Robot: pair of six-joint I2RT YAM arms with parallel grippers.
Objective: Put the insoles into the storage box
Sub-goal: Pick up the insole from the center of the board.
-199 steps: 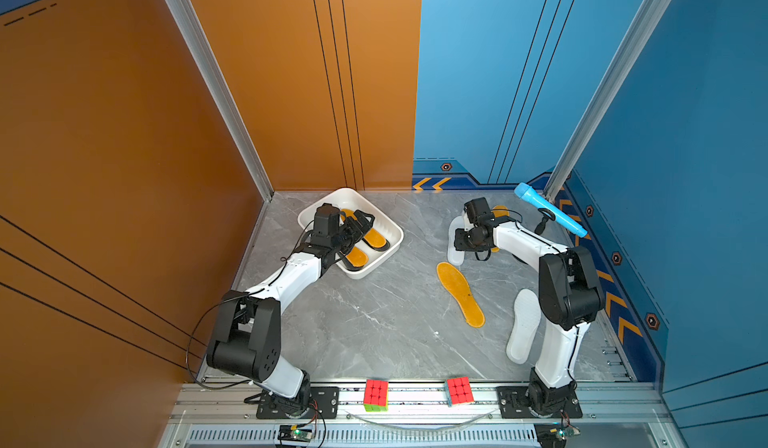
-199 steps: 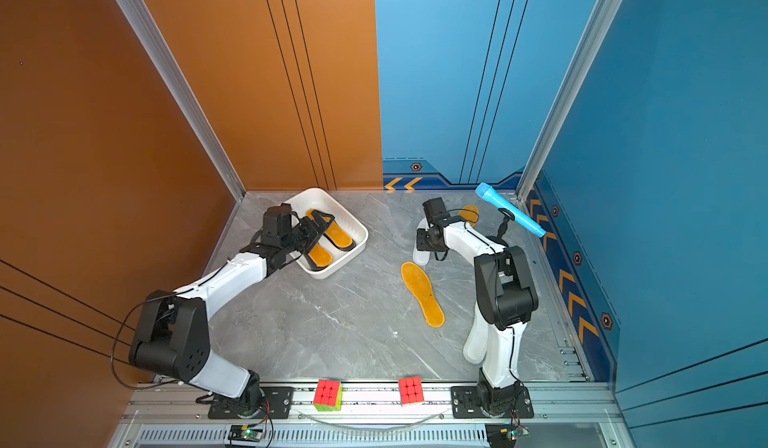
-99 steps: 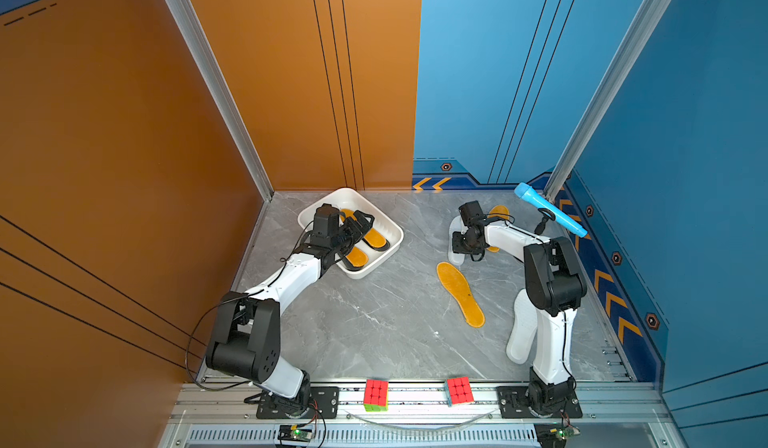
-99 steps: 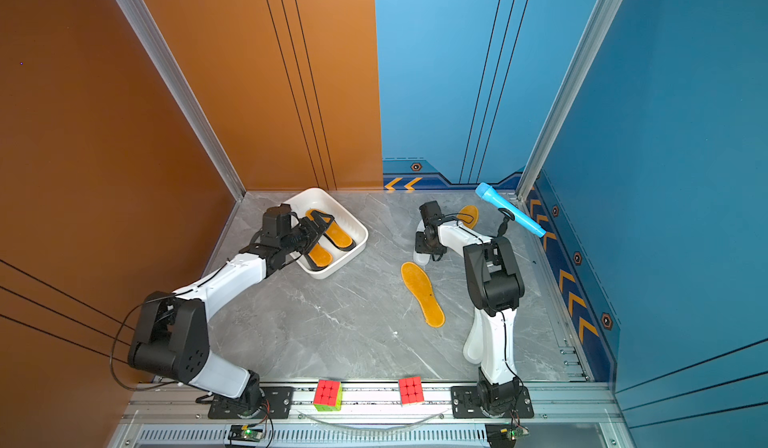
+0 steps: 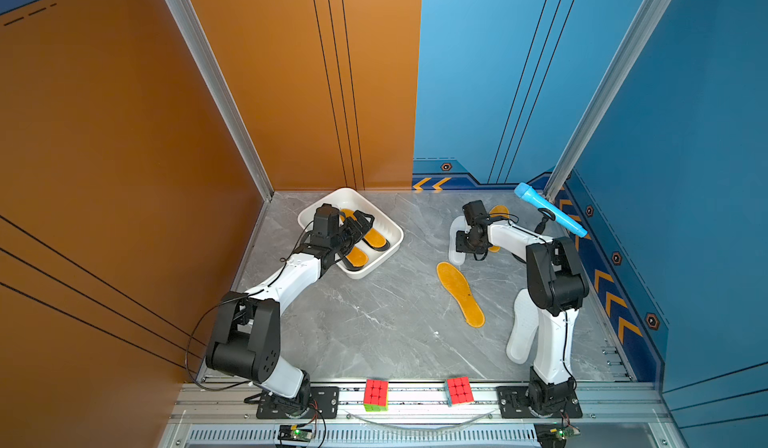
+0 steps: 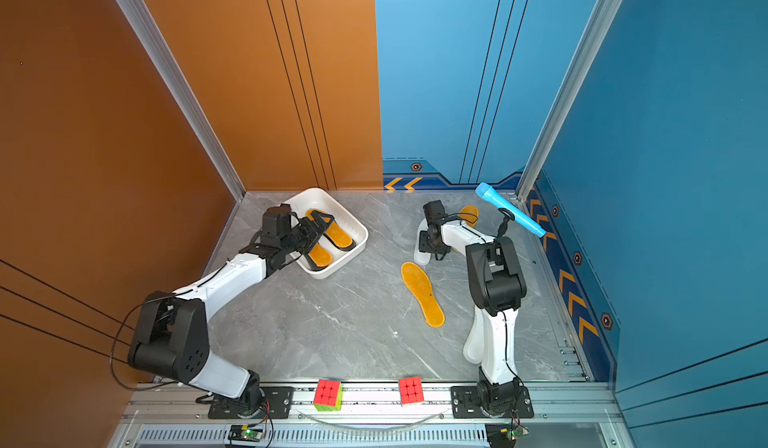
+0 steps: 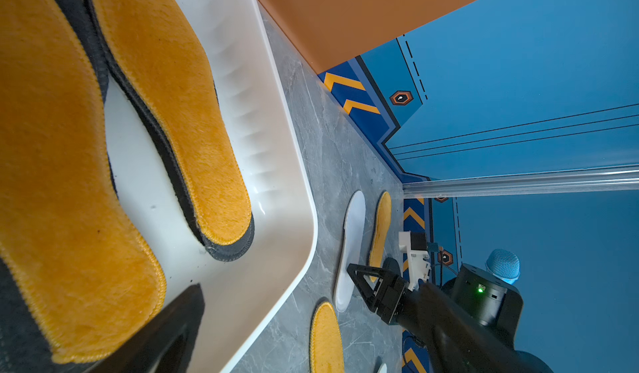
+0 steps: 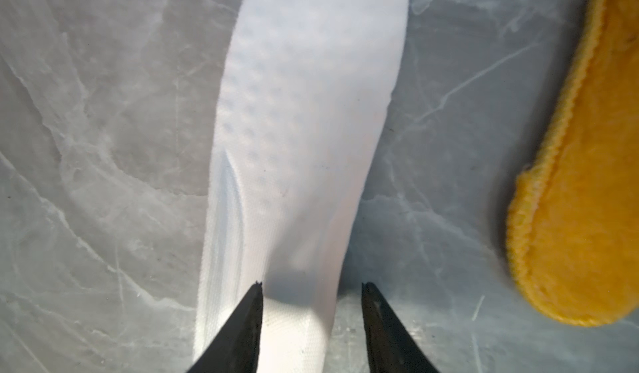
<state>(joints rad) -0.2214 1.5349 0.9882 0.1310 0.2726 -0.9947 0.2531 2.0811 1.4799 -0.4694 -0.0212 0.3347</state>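
The white storage box (image 5: 328,201) sits at the back left and holds two orange insoles (image 5: 374,236) lying on dark grey ones (image 7: 228,250). My left gripper (image 5: 359,226) hovers open over them; two black fingers show in the left wrist view. My right gripper (image 8: 311,285) is low over a white insole (image 5: 455,250) on the table. Its jaws stand apart, one fingertip (image 8: 256,305) on the insole, the other beside its edge. Loose insoles on the table: an orange one (image 5: 461,294), another orange one (image 5: 498,211) and two white ones (image 5: 521,329).
A blue microphone (image 5: 548,209) leans in the back right corner. Two colour cubes (image 5: 376,394) (image 5: 459,391) sit on the front rail. Orange and blue walls close in the grey marble table (image 5: 374,334) on three sides.
My right arm's elbow has swung a little to the left, while its gripper stayed over the white insole. The left arm has not moved.
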